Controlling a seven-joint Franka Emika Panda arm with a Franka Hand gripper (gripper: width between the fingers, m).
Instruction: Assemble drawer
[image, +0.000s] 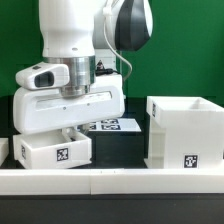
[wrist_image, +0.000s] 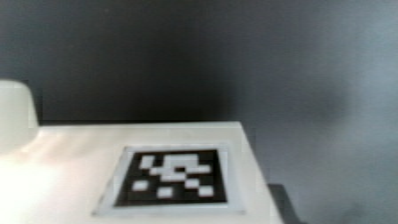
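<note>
A small white drawer tray (image: 50, 151) with a black-and-white tag on its front lies at the exterior view's left. My gripper (image: 68, 131) reaches down onto its top from directly above, and its fingers look closed on the tray's edge. In the wrist view the tray's white face (wrist_image: 71, 165) with a tag (wrist_image: 175, 180) fills the near part, and my fingertips are hidden there. The tall boxy drawer casing (image: 185, 129), open at the top and tagged low on its front, stands at the exterior view's right. The second tray is out of view.
The marker board (image: 112, 125) lies flat on the dark table behind the tray. A long low white rail (image: 120, 181) runs along the front edge. A green wall stands behind. A white rounded shape (wrist_image: 15, 120) shows at the wrist view's edge.
</note>
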